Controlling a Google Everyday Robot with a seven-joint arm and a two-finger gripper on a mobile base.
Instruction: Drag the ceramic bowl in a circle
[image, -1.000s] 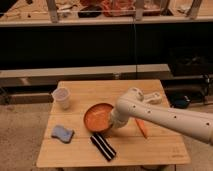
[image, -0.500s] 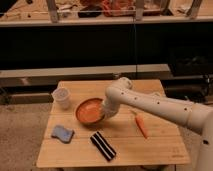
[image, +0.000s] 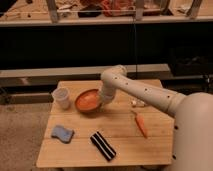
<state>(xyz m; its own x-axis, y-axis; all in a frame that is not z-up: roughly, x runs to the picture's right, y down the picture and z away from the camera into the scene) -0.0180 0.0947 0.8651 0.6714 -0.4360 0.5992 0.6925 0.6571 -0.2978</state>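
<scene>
The ceramic bowl (image: 88, 100) is a round, shallow orange bowl with a darker outside. It sits on the wooden table (image: 120, 140) left of centre, close to a small translucent white cup (image: 61, 98). My gripper (image: 103, 100) comes down from the white arm at the bowl's right rim and touches it.
A blue sponge (image: 62, 133) lies at the front left. A black-and-white striped item (image: 102, 145) lies at the front centre. A carrot (image: 140, 124) lies right of centre. A small pale object (image: 138, 103) sits behind it. Shelving stands behind the table.
The bowl and my gripper have moved left and toward the back of the table, closer to the white cup. The arm has swung left with them.
</scene>
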